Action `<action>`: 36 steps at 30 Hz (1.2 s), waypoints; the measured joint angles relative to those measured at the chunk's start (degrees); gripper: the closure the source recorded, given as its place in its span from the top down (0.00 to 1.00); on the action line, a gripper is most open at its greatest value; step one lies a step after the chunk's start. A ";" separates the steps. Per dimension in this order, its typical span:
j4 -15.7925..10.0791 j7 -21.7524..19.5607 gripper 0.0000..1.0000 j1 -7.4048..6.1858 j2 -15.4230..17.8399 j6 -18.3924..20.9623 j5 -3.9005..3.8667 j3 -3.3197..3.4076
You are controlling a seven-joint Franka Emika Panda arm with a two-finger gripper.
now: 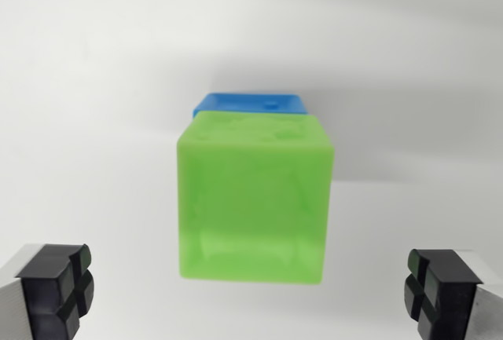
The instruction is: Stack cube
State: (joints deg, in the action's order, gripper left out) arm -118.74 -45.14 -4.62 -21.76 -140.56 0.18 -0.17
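Green cube (253, 199): centre of view on white desk (94, 81). Blue cube (250, 104): directly behind green cube, touching, mostly hidden. End effector (247, 293): released, fingers (56, 285) wide either side of green cube, clear of it.

Two cubes show in the wrist view: one green cube (253, 200) in front; one blue cube (250, 103) behind it, mostly hidden; two black fingertips (56, 286) at the lower corners; one white surface (94, 65).
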 joint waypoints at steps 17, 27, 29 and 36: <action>1.50 0.00 1.00 0.00 6.94 8.36 0.00 0.00; 3.55 0.00 1.00 0.00 10.27 13.72 0.00 0.00; 4.07 0.00 1.00 0.00 10.88 14.85 0.00 0.00; 6.01 0.00 1.00 0.00 12.55 18.46 0.00 0.00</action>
State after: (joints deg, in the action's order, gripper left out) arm -112.72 -45.14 -4.62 -9.21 -122.10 0.18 -0.17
